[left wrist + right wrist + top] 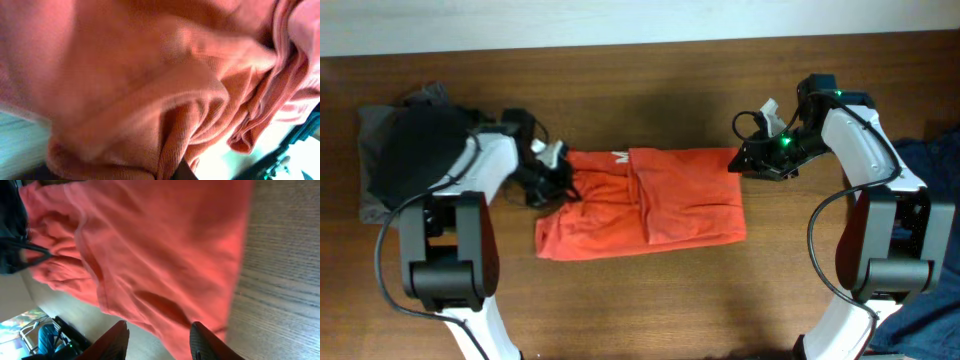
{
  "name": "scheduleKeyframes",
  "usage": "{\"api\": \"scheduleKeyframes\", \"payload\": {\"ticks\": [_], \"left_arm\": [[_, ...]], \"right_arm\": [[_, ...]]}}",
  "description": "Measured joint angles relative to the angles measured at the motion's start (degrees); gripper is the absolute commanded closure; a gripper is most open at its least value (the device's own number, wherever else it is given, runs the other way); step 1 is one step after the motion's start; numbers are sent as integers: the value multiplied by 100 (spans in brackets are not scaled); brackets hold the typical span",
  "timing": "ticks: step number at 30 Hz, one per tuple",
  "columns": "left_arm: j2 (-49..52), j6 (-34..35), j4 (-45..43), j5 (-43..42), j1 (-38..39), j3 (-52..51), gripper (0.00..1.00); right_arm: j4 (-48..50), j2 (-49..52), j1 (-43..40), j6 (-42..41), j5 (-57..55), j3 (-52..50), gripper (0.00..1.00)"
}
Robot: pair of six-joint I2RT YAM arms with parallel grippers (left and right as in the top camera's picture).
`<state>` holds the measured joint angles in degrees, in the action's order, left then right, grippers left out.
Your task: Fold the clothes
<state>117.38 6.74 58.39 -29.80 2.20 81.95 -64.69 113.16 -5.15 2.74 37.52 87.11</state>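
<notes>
From overhead, the orange-red T-shirt point(640, 200) is lying partly folded in the middle of the wooden table point(640, 300), a scrap of white print showing at its upper edge. The left gripper point(560, 185) is sitting at the shirt's upper left corner, where the cloth is puckering. The right gripper point(738, 160) is hovering at the shirt's upper right corner. The black and grey garments point(405, 150) are lying in a heap at the table's left end, behind the left arm. The navy blue garment point(935, 160) is lying at the right edge, well apart from the shirt.

In the left wrist view, bunched folds of the T-shirt point(150, 75) are filling nearly the whole picture, very close to the lens and blurred. The fingers themselves are not showing here. The jaws are pressed together, pinching the shirt's edge.

In the right wrist view, the T-shirt point(150, 245) is spreading flat over the table point(280, 280), its side edge running down the picture. The right gripper point(160, 342) is standing spread, its two dark fingertips point(117, 340) apart above the cloth's corner and gripping nothing.
</notes>
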Motion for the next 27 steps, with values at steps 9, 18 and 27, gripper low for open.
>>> {"api": "scheduleKeyframes", "payload": {"ticks": [9, 18, 27], "left_arm": [[-708, -398, 1353, 1309, 313, 2487, 99], [-22, -426, 1530, 1956, 2149, 2487, 57], [308, -407, 1910, 2286, 2708, 2898, 51]], "right_arm": [[-11, 0, 0, 0, 0, 0, 56], [-13, 2, 0, 0, 0, 0, 55], [-24, 0, 0, 2, 0, 0, 55]]}}
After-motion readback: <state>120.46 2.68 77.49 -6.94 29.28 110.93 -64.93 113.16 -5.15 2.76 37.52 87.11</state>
